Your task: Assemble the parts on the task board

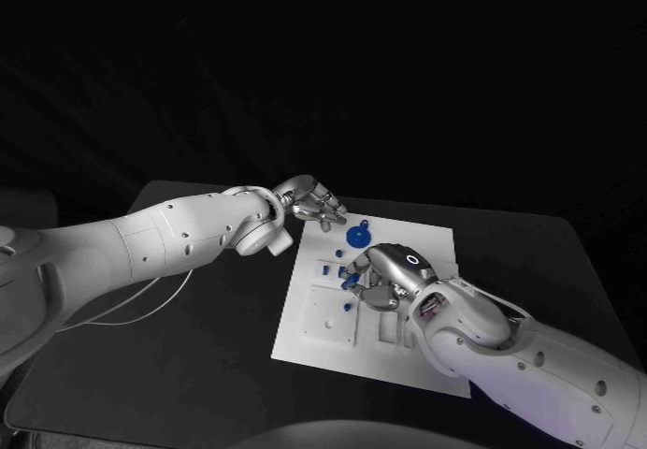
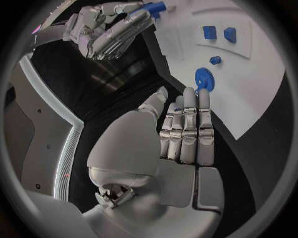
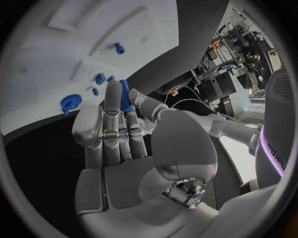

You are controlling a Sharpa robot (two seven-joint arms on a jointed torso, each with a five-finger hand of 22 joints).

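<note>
A black table (image 1: 202, 355) stands before darkness; cluttered equipment (image 3: 239, 47) sits beyond.

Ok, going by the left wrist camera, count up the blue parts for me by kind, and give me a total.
Round blue disc on the task board: 1
Small blue blocks on the board: 2
Small blue peg on the board: 1
Blue part held in the right hand fingers: 1
Total: 5

Black table (image 1: 176, 355) — white task board (image 1: 337, 341) atop
</note>
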